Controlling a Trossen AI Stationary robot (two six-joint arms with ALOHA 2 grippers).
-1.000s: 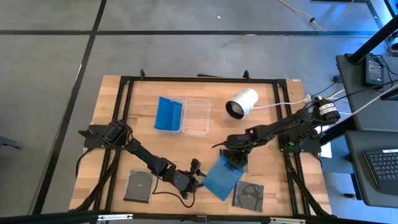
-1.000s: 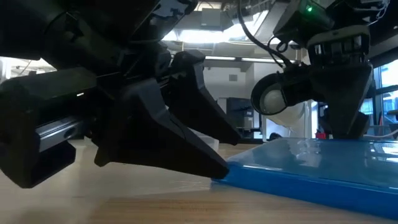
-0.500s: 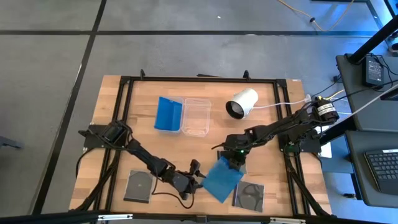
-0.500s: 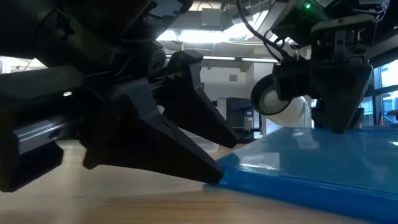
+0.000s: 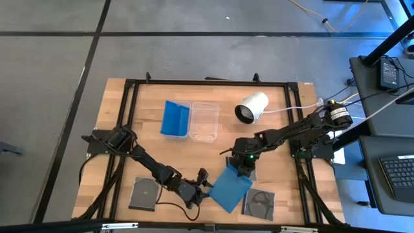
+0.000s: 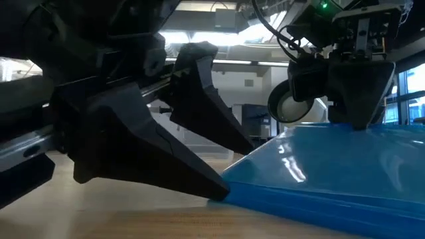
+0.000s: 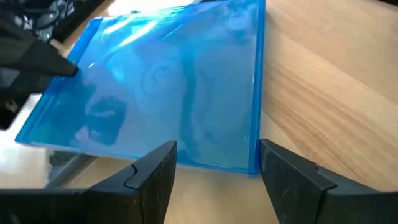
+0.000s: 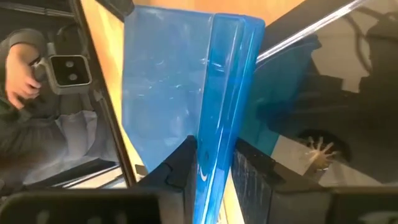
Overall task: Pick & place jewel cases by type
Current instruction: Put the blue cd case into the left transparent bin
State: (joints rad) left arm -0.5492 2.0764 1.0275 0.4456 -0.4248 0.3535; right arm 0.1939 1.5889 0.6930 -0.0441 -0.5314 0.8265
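Note:
A translucent blue jewel case [image 5: 231, 187] stands tilted near the table's front edge, its far edge raised and its near edge on the wood. My right gripper [image 5: 244, 167] is shut on the raised edge. My left gripper [image 5: 203, 188] is open at the case's left near corner, with the low edge [image 7: 205, 163] reaching between its fingertips. Two dark cases [image 5: 143, 193] [image 5: 259, 202] lie flat at the front. More blue [image 5: 174, 118] stands in a clear tub at the back. My right gripper pinches the blue case's raised far edge [image 8: 217, 134] between its two fingers [image 8: 181, 167], coming from above and pointing down. The case slopes down from the fingers, its opposite edge [image 6: 265, 196] on the table. Whether my left gripper touches the case's low edge, I cannot tell.
A second clear tub [image 5: 204, 121] stands beside the one with blue in it. A white cylinder [image 5: 251, 107] with a cable lies at the back right. A black frame [image 5: 129, 129] rims the table. A person's hand [image 8: 18, 71] shows beyond the table's edge.
My right gripper has shut on the blue case's far edge and gone up a little. That edge has lifted and the case has tipped more steeply, while its near edge has stayed on the table by my left gripper.

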